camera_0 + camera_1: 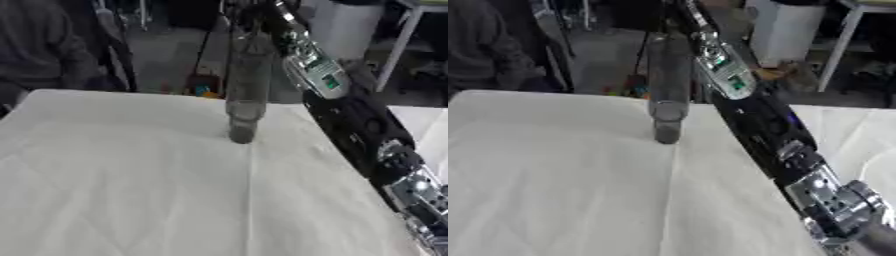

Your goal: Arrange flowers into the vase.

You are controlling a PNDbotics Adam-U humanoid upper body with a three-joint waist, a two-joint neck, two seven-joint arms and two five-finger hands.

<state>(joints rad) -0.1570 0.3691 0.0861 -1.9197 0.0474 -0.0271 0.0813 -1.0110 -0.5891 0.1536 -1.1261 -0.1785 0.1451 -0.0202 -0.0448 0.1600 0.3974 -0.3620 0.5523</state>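
Observation:
A tall clear glass vase (245, 95) stands upright on the white tablecloth (122, 175), near the table's far edge and a little right of centre. My right arm (754, 120) reaches from the lower right diagonally up past the vase's right side. The right hand (255, 11) shows only as a dark shape at the picture's top edge, by the vase's mouth. Whether it holds anything is hidden. No flowers show in either view. My left hand appears in neither view.
A second white surface (424, 125) lies to the right of the arm. Behind the table are a white bin (785, 27), a white metal frame leg (837, 45) and small coloured items on the floor (203, 89).

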